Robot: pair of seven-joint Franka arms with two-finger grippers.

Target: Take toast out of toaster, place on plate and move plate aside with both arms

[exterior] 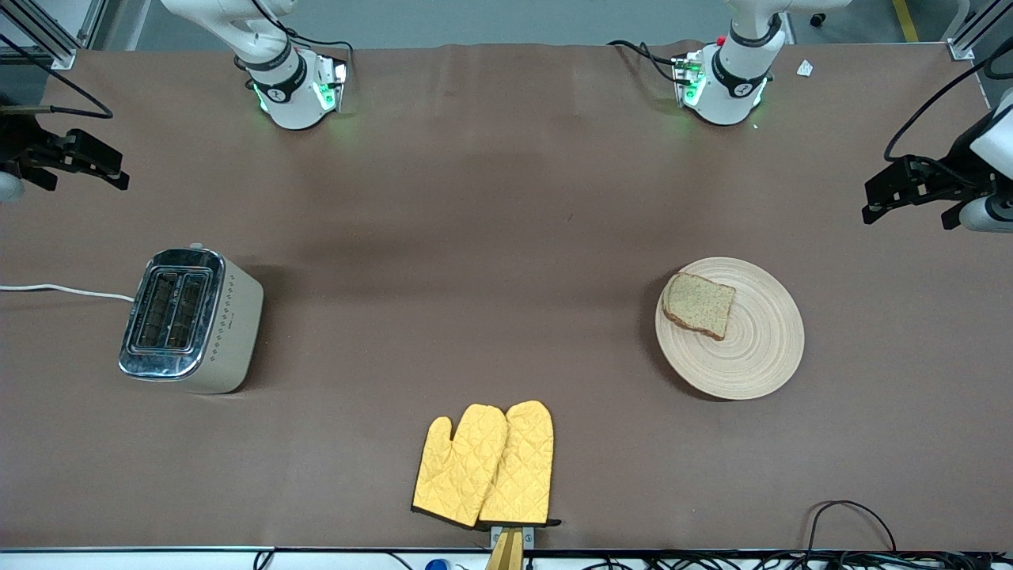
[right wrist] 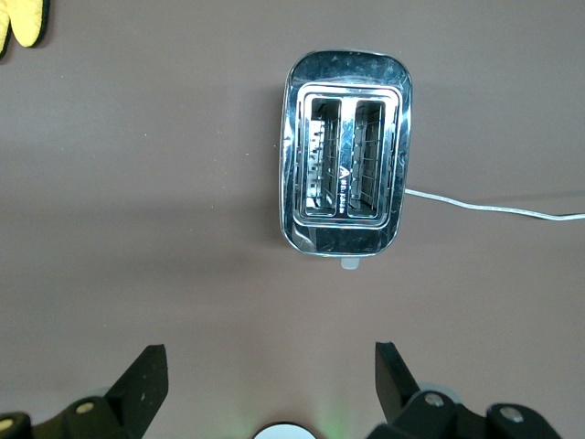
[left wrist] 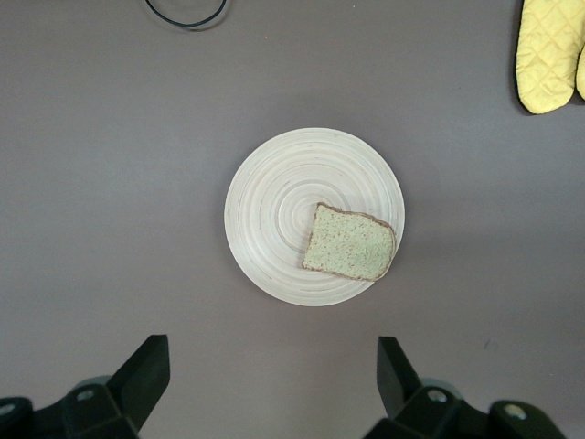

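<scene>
The toast (exterior: 699, 305) lies flat on the round beige plate (exterior: 760, 344), at the rim on the side toward the right arm's end. Both show in the left wrist view, the toast (left wrist: 349, 243) on the plate (left wrist: 274, 215). My left gripper (exterior: 877, 199) is open and empty, up in the air over the left arm's end of the table, apart from the plate; it shows in its own view (left wrist: 271, 368). My right gripper (exterior: 111, 170) is open and empty, up over the right arm's end, looking down at the toaster (right wrist: 345, 151); it shows in its own view (right wrist: 270, 370).
A chrome and cream toaster (exterior: 190, 317) with two empty slots stands toward the right arm's end, its white cord (exterior: 63, 290) running off the table edge. Two yellow quilted oven mitts (exterior: 487, 463) lie near the table edge nearest the front camera.
</scene>
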